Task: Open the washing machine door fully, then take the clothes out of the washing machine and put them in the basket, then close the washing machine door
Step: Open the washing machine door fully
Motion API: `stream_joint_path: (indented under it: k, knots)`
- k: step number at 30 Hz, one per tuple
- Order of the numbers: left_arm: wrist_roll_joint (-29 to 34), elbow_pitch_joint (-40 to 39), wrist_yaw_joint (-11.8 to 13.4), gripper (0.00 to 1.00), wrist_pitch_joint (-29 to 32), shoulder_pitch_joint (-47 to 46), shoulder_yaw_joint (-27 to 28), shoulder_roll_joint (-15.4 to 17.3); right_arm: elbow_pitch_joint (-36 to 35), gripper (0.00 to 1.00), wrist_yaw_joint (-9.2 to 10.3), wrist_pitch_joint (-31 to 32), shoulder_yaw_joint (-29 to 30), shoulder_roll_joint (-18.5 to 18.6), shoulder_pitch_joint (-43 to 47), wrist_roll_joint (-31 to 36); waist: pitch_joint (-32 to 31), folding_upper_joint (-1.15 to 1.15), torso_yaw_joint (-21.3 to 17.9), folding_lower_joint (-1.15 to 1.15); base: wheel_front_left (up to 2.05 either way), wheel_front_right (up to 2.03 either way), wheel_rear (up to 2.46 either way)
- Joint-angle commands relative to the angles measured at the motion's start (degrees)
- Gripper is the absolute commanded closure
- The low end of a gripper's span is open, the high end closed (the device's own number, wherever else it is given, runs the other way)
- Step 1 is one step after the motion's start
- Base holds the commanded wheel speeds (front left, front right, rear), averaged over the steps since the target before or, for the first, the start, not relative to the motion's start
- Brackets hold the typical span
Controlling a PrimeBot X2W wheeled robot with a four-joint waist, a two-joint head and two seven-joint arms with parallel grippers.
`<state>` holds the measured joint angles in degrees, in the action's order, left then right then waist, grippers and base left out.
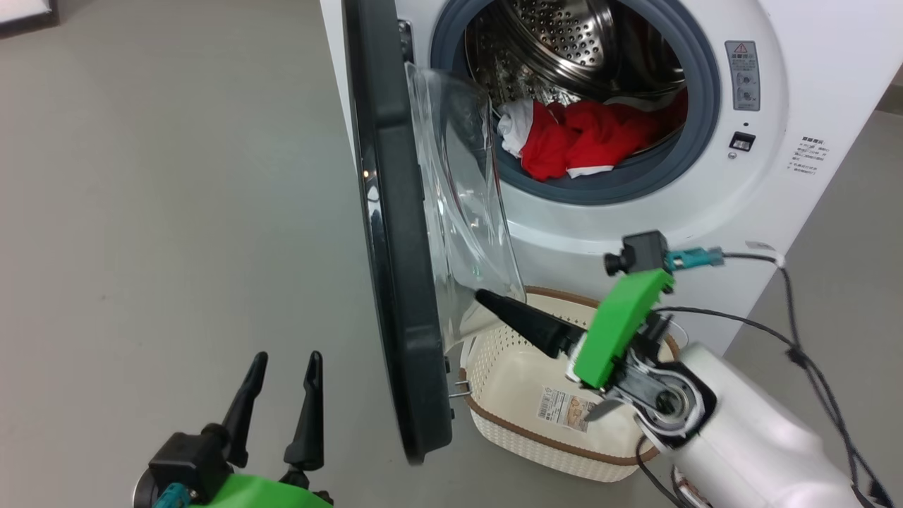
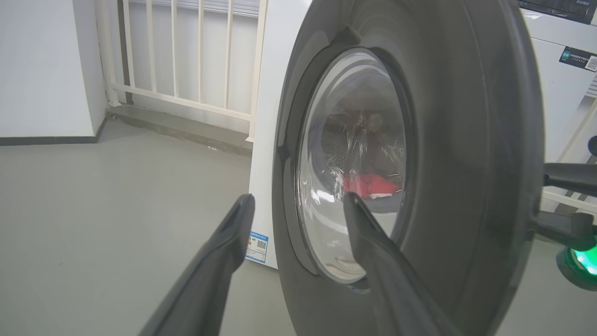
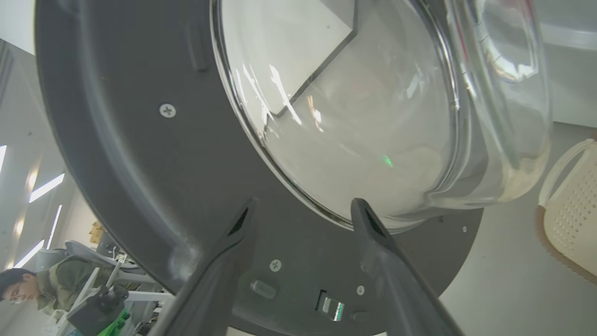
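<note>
The washing machine door (image 1: pixel 395 282) stands swung out, edge-on to me, its clear glass bowl (image 1: pixel 465 197) facing the drum. Red and white clothes (image 1: pixel 578 137) lie at the mouth of the washing machine (image 1: pixel 797 92). The cream basket (image 1: pixel 508 381) sits on the floor below the opening, with only a paper label inside. My right gripper (image 3: pixel 303 203) is open above the basket; one finger (image 1: pixel 529 324) points at the door's inner side by the lower glass, nothing held. My left gripper (image 1: pixel 288 356) is open on the door's outer side, holding nothing.
Grey floor spreads to the left of the door. A white railing (image 2: pixel 186 56) runs along the wall behind the machine. Black cables (image 1: pixel 797 339) hang by my right forearm. A person (image 3: pixel 28 289) sits beyond the door's lower edge in the right wrist view.
</note>
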<state>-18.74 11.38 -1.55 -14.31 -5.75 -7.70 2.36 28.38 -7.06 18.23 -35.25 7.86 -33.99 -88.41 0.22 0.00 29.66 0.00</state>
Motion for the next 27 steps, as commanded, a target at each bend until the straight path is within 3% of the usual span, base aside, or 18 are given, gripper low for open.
stream_joint_path:
  k: [1,12,19,23,27]
  knots:
    - [0.0,-0.9,-0.3,0.0,-0.7,-1.4,1.7,0.5,-1.8,0.0,-0.43,-3.5,-1.1,0.7,1.2,3.2,-0.4,0.0,-0.2,0.0,0.0,0.0,0.0]
    - [1.0,0.3,-1.0,0.0,-0.7,-0.8,2.7,0.5,2.6,0.0,-0.43,-26.6,-7.3,7.4,5.1,19.3,-2.3,0.0,-1.1,0.0,0.0,0.0,0.0]
    - [1.2,0.3,-1.1,0.0,-0.7,-0.2,3.3,0.5,10.1,0.0,-0.43,-33.0,-6.7,8.4,5.1,30.3,-3.2,0.0,-1.8,0.0,0.0,0.0,0.0]
    - [1.3,0.0,-1.1,0.0,-0.7,0.2,3.7,0.5,9.3,0.0,-0.43,-33.2,4.6,6.9,7.0,40.7,-3.3,0.0,-2.5,0.0,0.0,0.0,0.0]
    - [1.4,0.0,-1.2,0.0,-0.7,0.4,3.6,0.5,4.5,0.0,-0.43,-33.2,17.9,3.0,13.0,53.1,-3.4,0.0,-2.7,0.0,0.0,0.0,0.0]
